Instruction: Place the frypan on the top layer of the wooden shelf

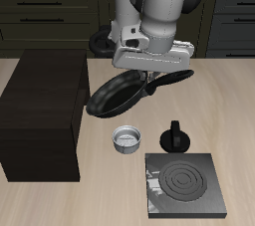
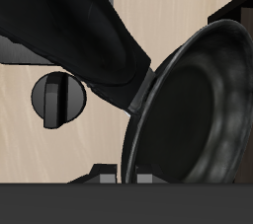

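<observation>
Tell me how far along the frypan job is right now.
Done: the frypan is off the table, tilted in the air, gripped by its rim in the gripper. In hand: carrying it beside the wooden shelf. Left: move it over the shelf's flat top, which is bare, and set it down.

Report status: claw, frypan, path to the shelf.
Claw shut on frypan rim. Pan lifted, tilted, beside wooden shelf. Shelf top bare; nothing between.

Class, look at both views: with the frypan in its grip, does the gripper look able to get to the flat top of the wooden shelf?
Probably yes. The gripper holds the frypan lifted off the table, beside the wooden shelf, whose flat top looks bare, and nothing stands between them.
</observation>
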Motion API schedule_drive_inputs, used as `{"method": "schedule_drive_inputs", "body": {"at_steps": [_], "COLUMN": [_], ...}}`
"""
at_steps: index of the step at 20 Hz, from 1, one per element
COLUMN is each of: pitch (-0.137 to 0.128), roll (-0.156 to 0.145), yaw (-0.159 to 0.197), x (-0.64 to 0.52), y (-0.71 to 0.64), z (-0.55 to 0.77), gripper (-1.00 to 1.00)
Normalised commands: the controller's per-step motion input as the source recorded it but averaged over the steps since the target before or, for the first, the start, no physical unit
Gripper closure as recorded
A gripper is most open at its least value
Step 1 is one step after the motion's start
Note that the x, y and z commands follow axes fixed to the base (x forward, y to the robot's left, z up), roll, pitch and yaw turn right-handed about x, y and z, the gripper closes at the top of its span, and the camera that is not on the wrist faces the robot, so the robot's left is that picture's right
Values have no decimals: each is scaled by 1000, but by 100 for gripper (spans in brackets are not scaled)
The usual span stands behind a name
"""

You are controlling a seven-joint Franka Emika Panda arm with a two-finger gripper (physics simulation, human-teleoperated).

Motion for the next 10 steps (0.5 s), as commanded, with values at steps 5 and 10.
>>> {"method": "schedule_drive_inputs", "body": {"at_steps": [5, 10], "pitch": [-24, -35], "roll": [-1, -16], "yaw": [37, 41], "x": [24, -31], "y": [24, -34], "z": [94, 186], "gripper": [100, 100]}}
